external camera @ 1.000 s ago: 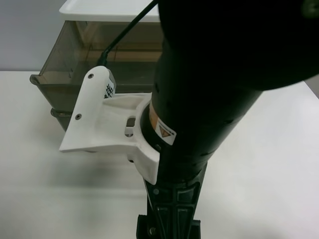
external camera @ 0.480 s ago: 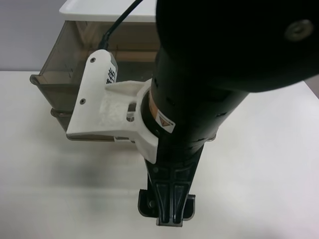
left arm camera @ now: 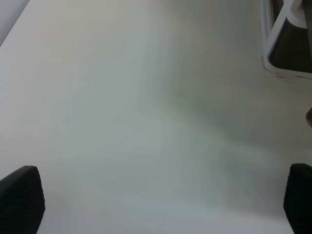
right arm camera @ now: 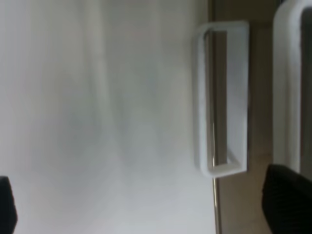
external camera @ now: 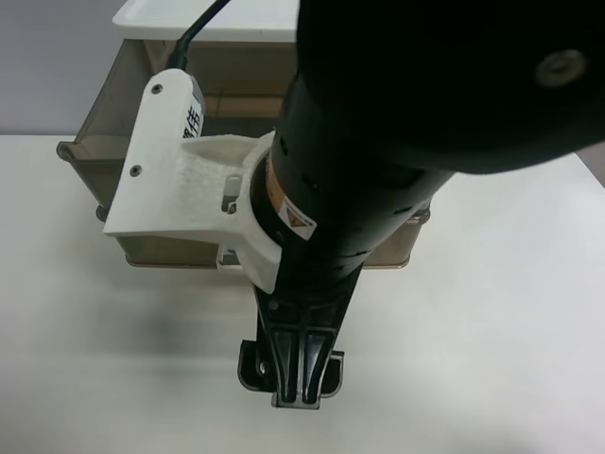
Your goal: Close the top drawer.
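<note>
White tabletop (external camera: 492,359), matt and plain, runs across all three views, with a flat grey wall (external camera: 47,66) behind it. Against that wall stands the landmark, a drawer unit with a white lid (external camera: 151,19).

Just under the lid is the top drawer (external camera: 104,123), smoky brown-grey translucent plastic. It stands pulled out from the unit, with its slanted side wall and flared rim showing. Below it sits the matching lower drawer (external camera: 392,248), whose front edge rests near the tabletop.

One large black arm (external camera: 397,95) fills the middle of the exterior high view and hides most of both drawer fronts. It is the right arm. A white angular camera mount (external camera: 180,189) is clamped to it, and a black cable (external camera: 189,33) runs up across the lid. The arm's dark end hangs over the table in front of the unit.

The right gripper (right arm camera: 146,202) is spread wide, one black fingertip (right arm camera: 287,195) at each lower corner of its view and nothing between them. Beyond it lie two white rectangular loop handles, one whole (right arm camera: 222,97) and one partly cut off (right arm camera: 287,83). I cannot tell which drawer each belongs to.

The left gripper (left arm camera: 158,200) is equally wide and holds nothing, over bare table away from the unit. A blurred white frame (left arm camera: 267,44) shows at one corner of its view.
</note>
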Robot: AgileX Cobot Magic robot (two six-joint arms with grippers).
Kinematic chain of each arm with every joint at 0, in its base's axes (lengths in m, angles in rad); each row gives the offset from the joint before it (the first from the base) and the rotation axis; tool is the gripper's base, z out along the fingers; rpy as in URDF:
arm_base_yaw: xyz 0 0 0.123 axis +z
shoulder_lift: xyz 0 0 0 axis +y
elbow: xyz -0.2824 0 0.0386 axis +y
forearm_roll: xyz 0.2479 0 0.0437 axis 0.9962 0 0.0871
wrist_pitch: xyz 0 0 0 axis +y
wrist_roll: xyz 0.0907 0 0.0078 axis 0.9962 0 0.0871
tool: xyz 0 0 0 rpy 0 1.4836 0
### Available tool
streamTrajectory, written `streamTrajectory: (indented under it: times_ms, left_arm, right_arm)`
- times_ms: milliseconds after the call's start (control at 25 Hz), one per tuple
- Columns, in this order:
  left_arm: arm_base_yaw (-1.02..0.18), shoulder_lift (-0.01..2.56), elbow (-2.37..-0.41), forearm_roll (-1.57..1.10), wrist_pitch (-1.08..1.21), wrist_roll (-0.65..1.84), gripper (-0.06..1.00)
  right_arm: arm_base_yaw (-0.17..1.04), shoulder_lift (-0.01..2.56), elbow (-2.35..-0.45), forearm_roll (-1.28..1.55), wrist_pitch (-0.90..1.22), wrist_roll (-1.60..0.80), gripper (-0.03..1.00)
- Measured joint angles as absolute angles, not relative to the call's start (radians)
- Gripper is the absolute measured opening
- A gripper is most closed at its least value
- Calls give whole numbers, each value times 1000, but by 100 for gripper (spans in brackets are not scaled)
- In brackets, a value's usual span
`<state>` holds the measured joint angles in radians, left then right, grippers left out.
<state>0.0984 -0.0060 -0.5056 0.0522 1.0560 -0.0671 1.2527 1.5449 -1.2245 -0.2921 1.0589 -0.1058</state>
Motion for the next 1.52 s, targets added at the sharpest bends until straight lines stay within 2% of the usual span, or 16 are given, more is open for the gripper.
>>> streamTrajectory:
  times_ms: [520,1520]
  left_arm:
    - [98,-6,-506,52,1056,-67,99]
    - [98,-6,-506,52,1056,-67,99]
  right_arm:
    - [1246,1575,-1224,-324,990,-95,99]
    - [1056,1575,-1224,-345,864,-123,99]
